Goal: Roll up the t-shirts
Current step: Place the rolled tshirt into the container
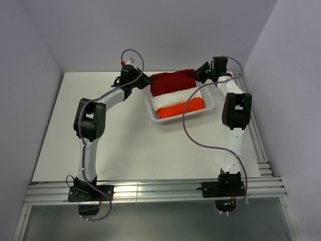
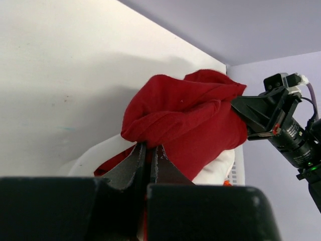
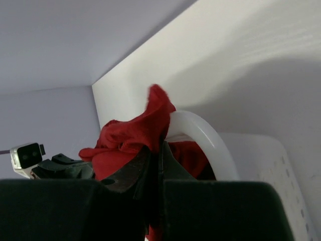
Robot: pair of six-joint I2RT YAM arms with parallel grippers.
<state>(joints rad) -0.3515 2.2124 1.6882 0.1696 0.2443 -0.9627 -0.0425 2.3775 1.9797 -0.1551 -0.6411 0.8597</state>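
Currently: dark red t-shirt [image 1: 173, 83] pinched at both ends, basket-placing step judged in hand
It lies bunched at the 12 o'clock side of the basket [image 1: 213, 103], beside the white t-shirt [image 1: 168, 100] and orange t-shirt [image 1: 181, 108]. Left gripper [image 1: 143, 80] is clamped on its 9 o'clock end, right gripper [image 1: 198, 74] on its 3 o'clock end. Next move likely calls for an even joint set-down in the basket, then opening both grippers

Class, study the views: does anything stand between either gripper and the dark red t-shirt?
Nothing visible does: the left gripper and the right gripper are both shut on the dark red t-shirt.
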